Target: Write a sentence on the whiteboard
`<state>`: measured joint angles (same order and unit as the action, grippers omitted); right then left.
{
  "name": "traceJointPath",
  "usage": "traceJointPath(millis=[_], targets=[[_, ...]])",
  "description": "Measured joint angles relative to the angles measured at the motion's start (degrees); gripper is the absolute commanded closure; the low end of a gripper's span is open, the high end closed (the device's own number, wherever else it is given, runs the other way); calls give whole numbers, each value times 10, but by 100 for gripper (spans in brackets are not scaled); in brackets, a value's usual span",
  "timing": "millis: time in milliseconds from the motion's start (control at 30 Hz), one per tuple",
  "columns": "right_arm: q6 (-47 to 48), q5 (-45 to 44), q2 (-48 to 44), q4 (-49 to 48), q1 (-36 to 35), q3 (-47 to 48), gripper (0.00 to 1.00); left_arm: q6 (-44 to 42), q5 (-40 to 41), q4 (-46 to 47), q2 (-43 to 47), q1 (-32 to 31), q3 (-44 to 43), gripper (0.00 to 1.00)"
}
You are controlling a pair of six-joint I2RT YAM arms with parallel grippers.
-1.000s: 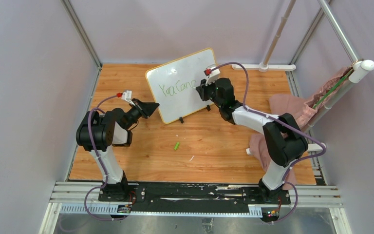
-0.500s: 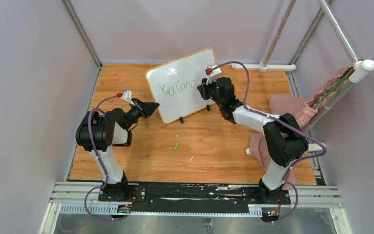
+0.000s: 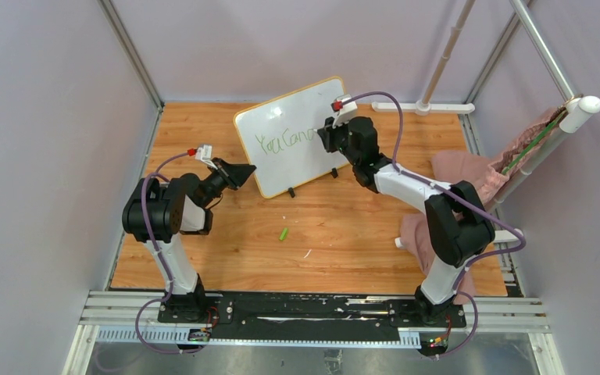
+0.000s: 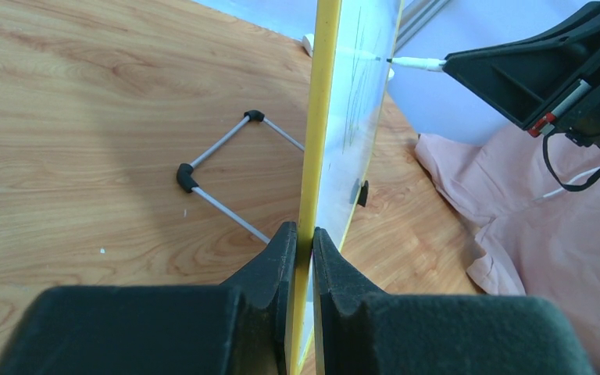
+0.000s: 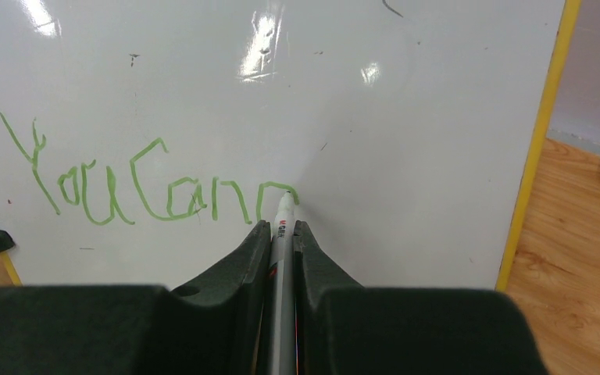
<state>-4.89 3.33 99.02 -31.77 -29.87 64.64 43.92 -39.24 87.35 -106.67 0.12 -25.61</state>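
Note:
The whiteboard (image 3: 308,109) with a yellow rim stands tilted on the wooden table, propped on a wire stand. My left gripper (image 3: 248,173) is shut on its left edge (image 4: 316,156), one finger on each face. My right gripper (image 3: 322,134) is shut on a grey marker (image 5: 280,266), whose tip touches the board (image 5: 406,117). The sentence (image 5: 148,191) reads "You Can" in green, with a fresh arch-shaped stroke at the tip. The writing also shows in the top view (image 3: 283,141).
A green marker cap (image 3: 283,233) lies on the table in front of the board. Pink cloth (image 3: 459,176) is heaped at the right, also in the left wrist view (image 4: 547,234). The wire stand (image 4: 219,176) sits behind the board. A white pipe frame stands at the back right.
My right gripper has moved up and slightly right along the board, adding a new green stroke after "Can". The left arm and the board have not moved.

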Motion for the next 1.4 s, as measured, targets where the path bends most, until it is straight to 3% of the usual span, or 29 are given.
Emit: traceJointPath(millis=[1400], targets=[[-1,0,32,17,0,71,100,0,1,0,0,-5,0,100]])
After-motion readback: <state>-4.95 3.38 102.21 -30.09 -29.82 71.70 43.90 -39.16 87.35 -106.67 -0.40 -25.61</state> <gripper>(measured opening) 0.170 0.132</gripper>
